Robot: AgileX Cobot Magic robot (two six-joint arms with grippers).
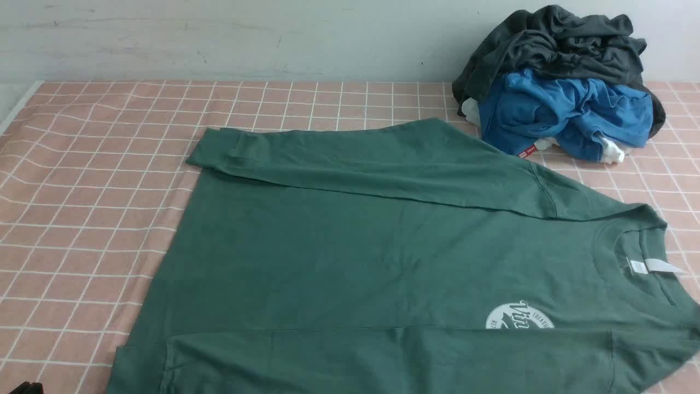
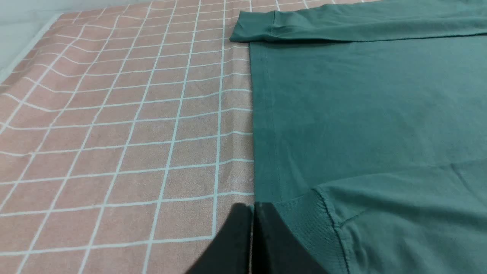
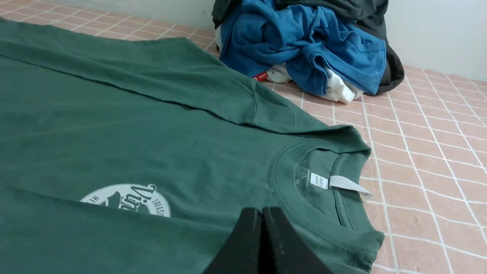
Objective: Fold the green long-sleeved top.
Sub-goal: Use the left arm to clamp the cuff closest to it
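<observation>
Here, the green long-sleeved top (image 1: 350, 246) lies spread flat, chest up, on a bench draped in a pink cloth with a white grid (image 1: 82, 219). Its hem is towards the robot's left and its crew neck towards the right. The far sleeve (image 1: 355, 158) is folded in across the body, with its cuff (image 1: 219, 153) close to the hem's far corner. The near sleeve (image 1: 383, 355) runs along the near edge and covers the lower part of the round white chest logo (image 1: 519, 316). A white neck label (image 1: 661, 266) sticks out from inside the collar. In the left wrist view, the left fingers (image 2: 234, 239) are pressed together with nothing between them. Their tips hover near the hem's edge, just beside the ribbed cuff of the near sleeve (image 2: 312, 224); they do not touch the fabric. In the right wrist view, the right fingers (image 3: 243, 243) are likewise pressed together and empty, held up in the air on the near side of the top. At the bench's far right, against a pale wall (image 1: 219, 38), a crumpled pile rests just beside the top's far shoulder. In it, a dark grey garment (image 1: 563, 44) lies over a bright blue garment (image 1: 563, 109), with a bit of white fabric (image 1: 610, 150) showing beneath.
</observation>
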